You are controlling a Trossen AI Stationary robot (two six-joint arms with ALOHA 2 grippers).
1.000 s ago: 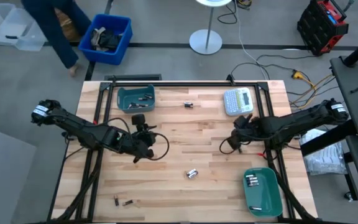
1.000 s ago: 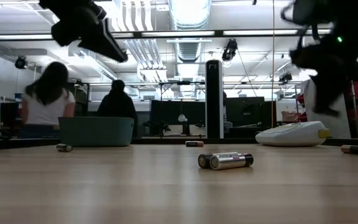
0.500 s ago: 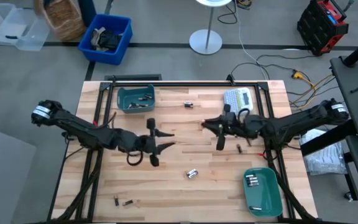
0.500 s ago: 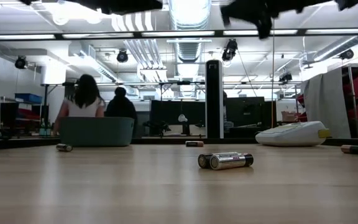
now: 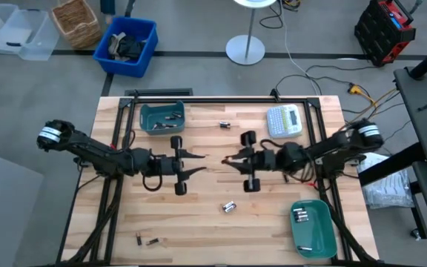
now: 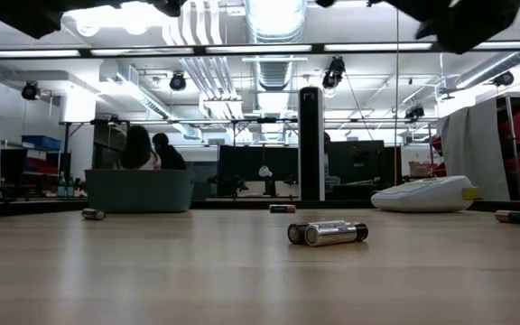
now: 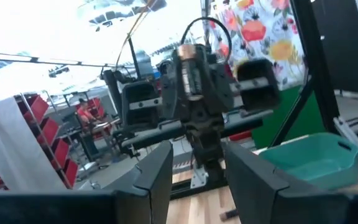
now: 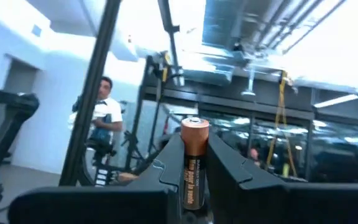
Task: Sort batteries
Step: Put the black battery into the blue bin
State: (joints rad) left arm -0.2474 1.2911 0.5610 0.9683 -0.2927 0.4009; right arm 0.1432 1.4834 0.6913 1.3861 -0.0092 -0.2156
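Both arms reach toward the middle of the desk, tip to tip. The right gripper [image 5: 227,159] is clamped on a copper-topped battery [image 8: 192,163] that stands on end between its two fingers [image 8: 232,171], clear of the wood; from above this battery is too small to make out. The left gripper [image 5: 199,160] faces it just apart, its fingers [image 7: 155,175] spread with nothing between them. In the level view across the desk both arms are cut off at the upper edge, so neither grip shows there. A pair of batteries [image 5: 229,207] lies touching side by side on the wood nearer the front edge, and two more [image 5: 147,240] lie near the front left corner. Another two batteries sit by the back edge between the back tray [image 5: 145,113] and the label maker [image 5: 285,121]. The front tray [image 5: 322,216], at the front right corner, holds several silvery cells [image 5: 300,215]; the back tray holds several batteries too. Two people [image 6: 147,149] show dimly in the room behind.
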